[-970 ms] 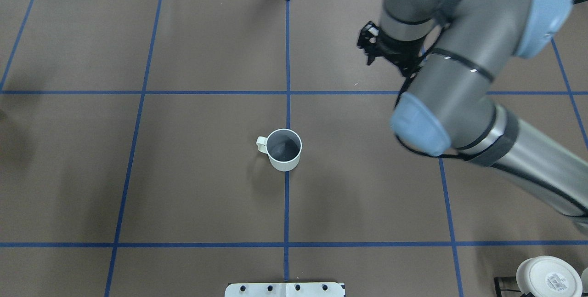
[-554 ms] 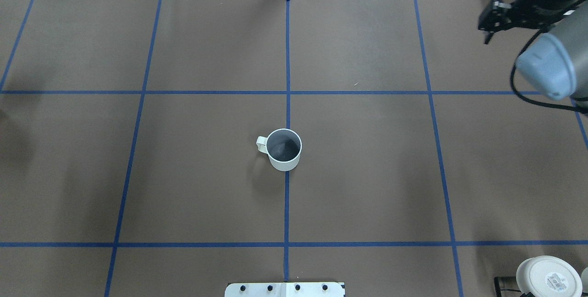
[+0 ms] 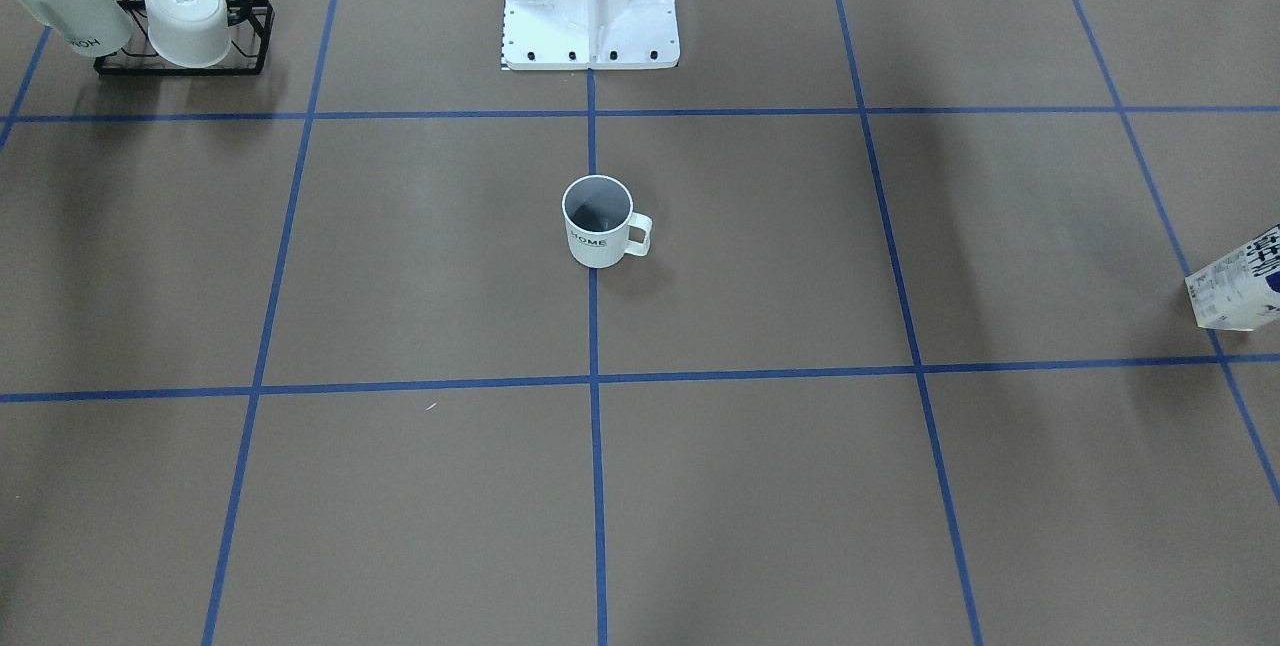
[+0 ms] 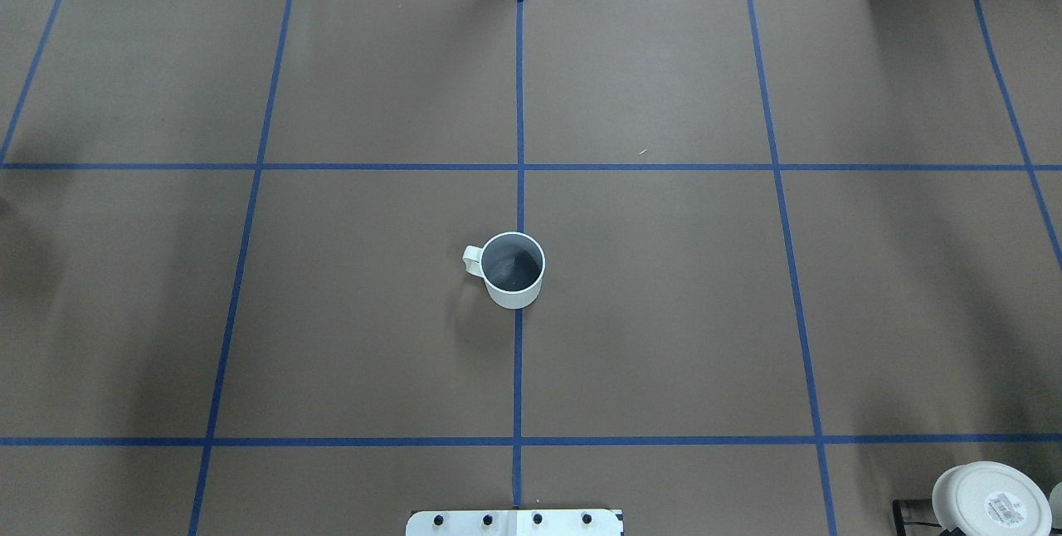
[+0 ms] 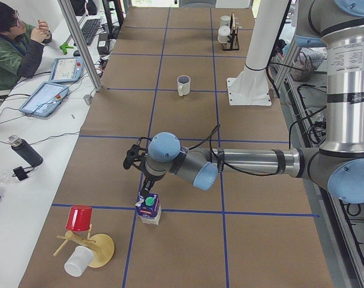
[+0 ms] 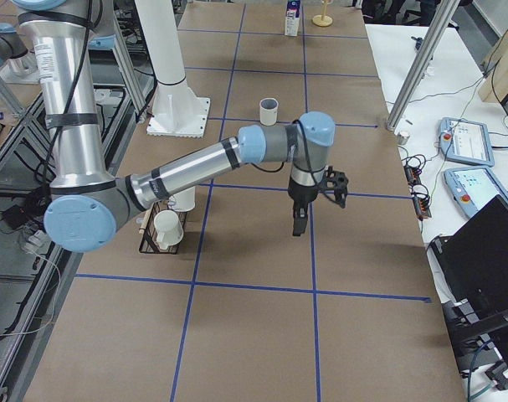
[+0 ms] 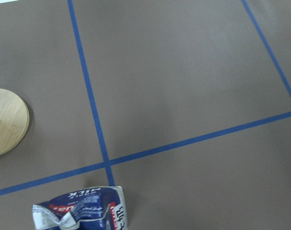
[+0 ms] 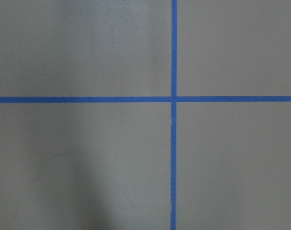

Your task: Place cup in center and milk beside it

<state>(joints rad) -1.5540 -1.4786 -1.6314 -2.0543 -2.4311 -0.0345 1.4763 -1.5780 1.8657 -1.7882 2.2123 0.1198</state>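
Frontally, the cup (image 3: 598, 222) stands upright on the middle blue tape line (image 3: 593, 326), the milk (image 3: 1235, 281) well apart at the view's right edge. Overhead, the cup's handle points to the view's left. From the left end, the left gripper (image 5: 146, 191) hovers just above the milk; I cannot tell its grip. From the right end, the right gripper (image 6: 300, 219) hangs over the brown surface (image 6: 254, 310), empty, though whether it is open or closed is equally unclear.

Robot lab — taped grid (image 4: 520, 104), teach pendants (image 5: 45, 99)
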